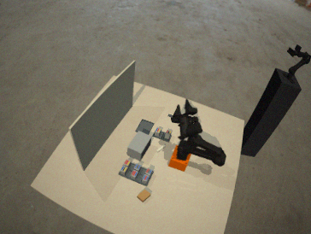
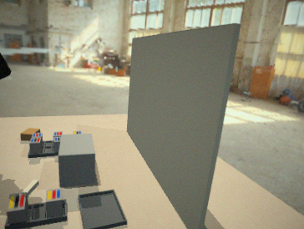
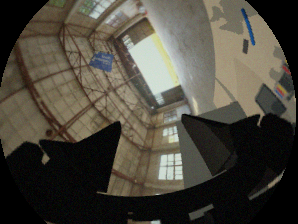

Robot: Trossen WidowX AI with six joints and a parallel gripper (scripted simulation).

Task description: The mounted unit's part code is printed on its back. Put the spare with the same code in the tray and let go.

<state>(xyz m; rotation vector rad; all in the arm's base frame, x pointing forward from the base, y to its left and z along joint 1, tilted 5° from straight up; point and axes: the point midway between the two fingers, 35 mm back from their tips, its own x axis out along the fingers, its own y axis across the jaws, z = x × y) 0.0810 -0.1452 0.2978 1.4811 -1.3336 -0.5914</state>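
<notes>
The big grey box (image 1: 139, 145) sits in the middle of the tan counter (image 1: 201, 201), near the tall grey wall (image 1: 104, 113). Its back faces the wall, so the code there is hidden. The flat dark tray (image 1: 145, 126) lies just beside the box. Small grey spares with coloured stripes (image 1: 136, 171) sit on a rack near the box, and yellow, red and blue bands show on them. The black arm's fingers point up, spread wide, holding nothing.
</notes>
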